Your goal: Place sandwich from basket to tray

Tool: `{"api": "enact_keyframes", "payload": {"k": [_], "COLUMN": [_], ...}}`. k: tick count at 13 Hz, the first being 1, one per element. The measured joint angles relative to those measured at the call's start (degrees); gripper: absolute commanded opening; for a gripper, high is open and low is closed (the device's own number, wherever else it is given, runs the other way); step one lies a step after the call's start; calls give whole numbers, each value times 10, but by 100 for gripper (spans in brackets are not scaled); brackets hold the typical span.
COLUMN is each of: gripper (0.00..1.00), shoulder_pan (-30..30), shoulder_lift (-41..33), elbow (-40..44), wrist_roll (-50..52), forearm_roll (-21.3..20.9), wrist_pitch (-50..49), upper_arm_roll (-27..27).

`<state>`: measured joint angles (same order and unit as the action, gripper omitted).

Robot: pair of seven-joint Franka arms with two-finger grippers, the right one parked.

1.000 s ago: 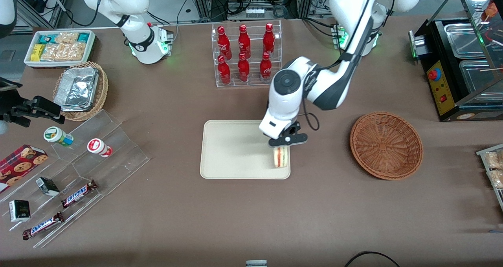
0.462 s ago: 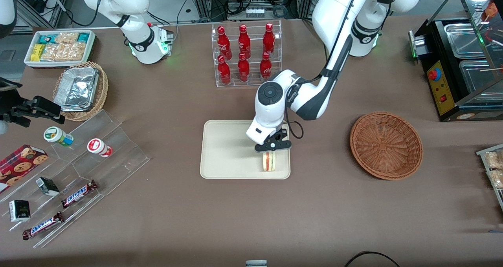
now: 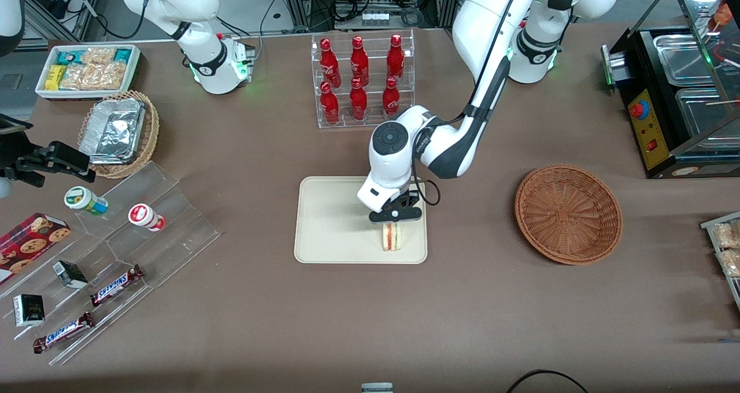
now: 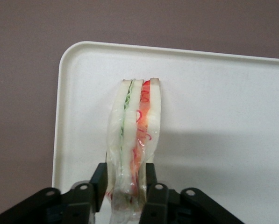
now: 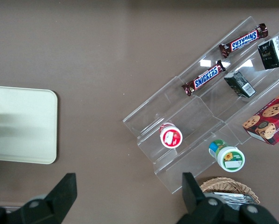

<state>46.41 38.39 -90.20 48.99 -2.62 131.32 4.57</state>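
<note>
The sandwich [image 3: 393, 238] is a white wedge with a red and green filling stripe, standing on edge over the cream tray [image 3: 335, 219], close to the tray corner nearest the front camera on the basket's side. My left gripper [image 3: 394, 223] is directly above it, shut on the sandwich. In the left wrist view the black fingers [image 4: 100, 179] press both bread faces of the wrapped sandwich [image 4: 134, 121], with the tray [image 4: 223, 93] beneath. The reddish-brown basket [image 3: 568, 212] sits toward the working arm's end of the table with nothing in it.
A clear rack of red bottles [image 3: 361, 81] stands farther from the front camera than the tray. Toward the parked arm's end are a clear stepped stand with snacks [image 3: 133, 248], a tan basket of foil containers [image 3: 118, 133] and a white snack bin [image 3: 87, 69]. A black appliance [image 3: 682, 92] stands past the reddish-brown basket.
The gripper has carried the sandwich from the tray's basket-side edge a little way inward over the tray, toward the parked arm's end. Its grip has not changed.
</note>
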Motion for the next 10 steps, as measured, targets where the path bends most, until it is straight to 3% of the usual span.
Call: {"api": "enact_keyframes", "payload": {"k": [4,10], "gripper": [100,100], "shoulder_pan": [-8,-93], "shoulder_lift": [-44,-194], "elbow": [22,23], "wrist_roll": [1,-12], "forearm_roll": [-2,-7], "wrist_pitch": [-106,-258], "upper_arm_roll": [12,18]}}
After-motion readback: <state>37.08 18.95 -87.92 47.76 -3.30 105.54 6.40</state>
